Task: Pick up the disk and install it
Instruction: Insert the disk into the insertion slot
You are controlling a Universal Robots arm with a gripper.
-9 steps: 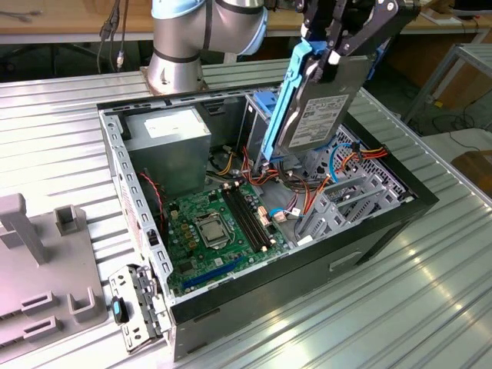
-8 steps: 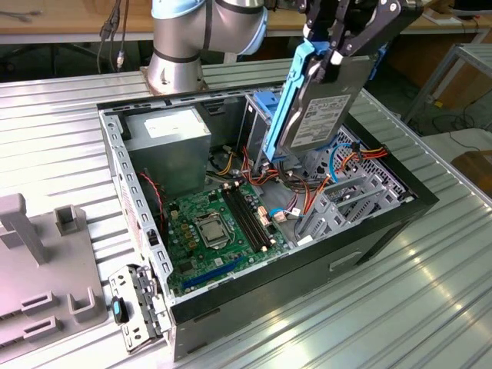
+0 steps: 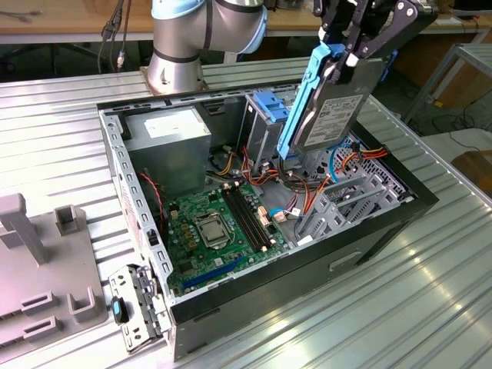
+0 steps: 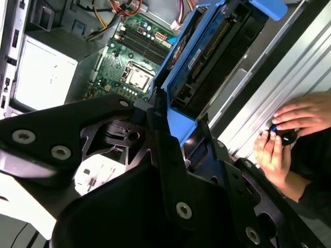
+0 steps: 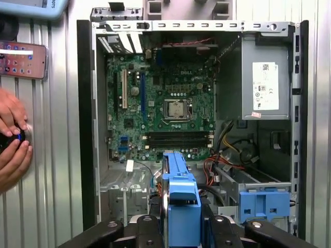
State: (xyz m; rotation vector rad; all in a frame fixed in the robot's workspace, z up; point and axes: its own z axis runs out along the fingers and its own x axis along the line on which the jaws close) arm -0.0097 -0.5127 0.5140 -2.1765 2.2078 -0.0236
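The gripper (image 3: 350, 55) is clamping the disk (image 3: 338, 108) by its upper end, shut across the drive body and the blue rail (image 3: 301, 100). The disk is hanging in the air straight below the gripper, over the open computer case (image 3: 115, 154). Its long axis is running steeply, top end leaning toward the exterior view's right and lower end pointing down into the case. The white label is facing the exterior camera.

The lower end is sitting just beside the drive cage (image 3: 265, 115) with the blue tab, along the case's far wall next to the power supply (image 3: 169, 138). Whether rail and cage are touching I cannot tell. So the drive is pointing at the bay end of the case, not yet seated. In the first wrist view the disk (image 5: 181, 199) is showing edge-on, with its blue end nearest the camera and the motherboard (image 5: 165, 103) lying beyond it.

The case is lying on its side, open face up, mid-bench on the ribbed metal bench (image 3: 61, 115). Grey fixtures (image 3: 31, 269) are standing at the bench edge on the exterior view's left.

A person's hands (image 4: 289, 124) are resting on the bench outside the case wall, working a small dark object (image 4: 284, 136), well apart from the gripper. A phone (image 5: 23, 59) is lying on the bench near them.
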